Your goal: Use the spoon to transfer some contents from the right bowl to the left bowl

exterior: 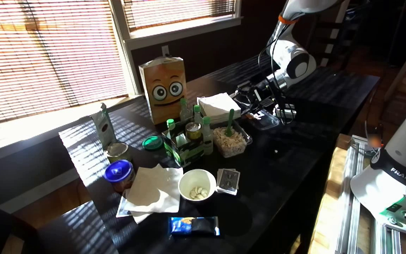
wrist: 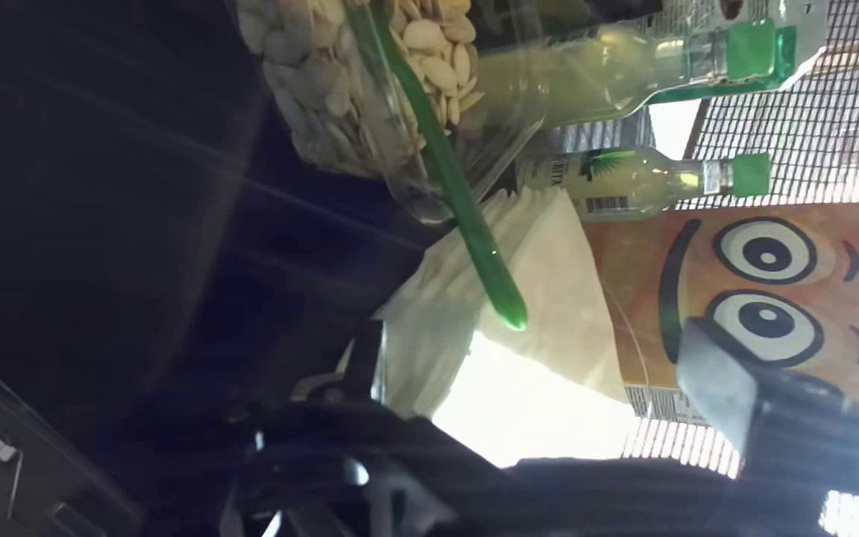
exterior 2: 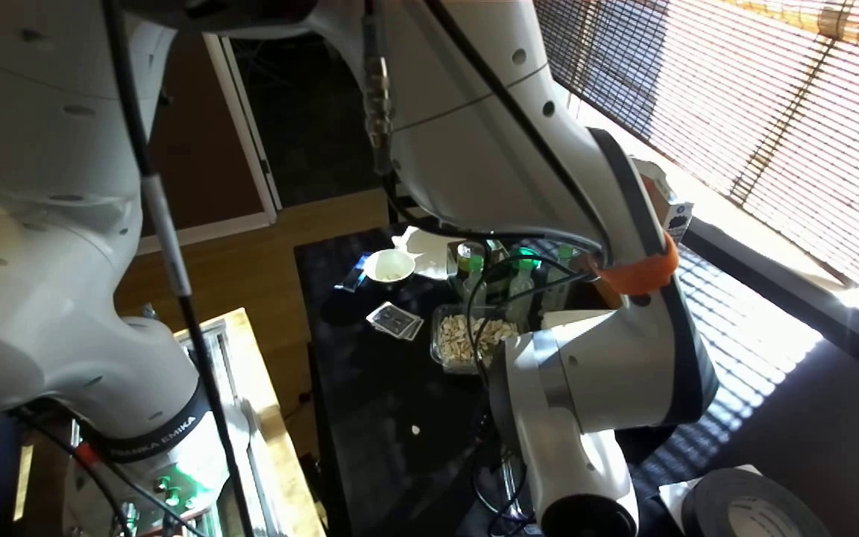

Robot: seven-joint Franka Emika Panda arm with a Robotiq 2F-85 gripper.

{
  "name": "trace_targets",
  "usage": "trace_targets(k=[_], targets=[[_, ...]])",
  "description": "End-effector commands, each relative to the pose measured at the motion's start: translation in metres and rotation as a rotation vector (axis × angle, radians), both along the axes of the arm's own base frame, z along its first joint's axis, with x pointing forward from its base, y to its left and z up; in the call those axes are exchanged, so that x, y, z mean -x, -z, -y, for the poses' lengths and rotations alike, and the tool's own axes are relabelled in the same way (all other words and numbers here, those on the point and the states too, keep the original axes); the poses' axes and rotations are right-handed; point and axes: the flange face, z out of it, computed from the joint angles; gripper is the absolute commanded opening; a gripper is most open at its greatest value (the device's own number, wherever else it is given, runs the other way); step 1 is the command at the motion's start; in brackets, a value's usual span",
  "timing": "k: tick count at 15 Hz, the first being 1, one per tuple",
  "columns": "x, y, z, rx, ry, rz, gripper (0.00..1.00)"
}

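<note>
In the wrist view I see the gripper (wrist: 543, 369), fingers (wrist: 714, 389) wide apart, the green spoon (wrist: 441, 153) ahead of the gap. In an exterior view the spoon stands in a clear tub (exterior: 232, 151), the white bowl (exterior: 196, 178) just beside playing cards (exterior: 229, 180). In an exterior view the arm (exterior 2: 608, 365) blocks part of the table (exterior 2: 377, 418).

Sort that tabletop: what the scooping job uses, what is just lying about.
For the job:
long green plastic spoon
clear plastic container of flat pale seeds
round white bowl

Just lying about:
tall orange cartoon-faced box
stacked white napkins
rectangular blue packet
dark-backed playing cards
</note>
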Motion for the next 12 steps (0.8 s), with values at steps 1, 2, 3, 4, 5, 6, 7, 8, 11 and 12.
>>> trace_targets(k=[1, 2, 3, 4, 5, 6, 7, 8, 11, 12], targets=[[0.001, 0.0, -0.001, -0.013, -0.064, 0.044, 1.0], [0.003, 0.002, -0.005, -0.01, -0.142, 0.084, 1.0], [0.005, 0.004, -0.007, -0.028, -0.18, 0.11, 1.0], [0.006, 0.006, -0.009, -0.041, -0.224, 0.138, 1.0], [0.009, 0.008, -0.01, -0.053, -0.267, 0.168, 1.0], [0.011, 0.009, -0.011, -0.057, -0.306, 0.205, 1.0], [0.012, 0.009, -0.011, -0.063, -0.325, 0.249, 1.0], [0.012, 0.01, -0.009, -0.046, -0.313, 0.278, 1.0], [0.006, 0.015, -0.008, -0.014, -0.243, 0.339, 1.0], [0.003, 0.016, -0.009, 0.001, -0.226, 0.346, 1.0]])
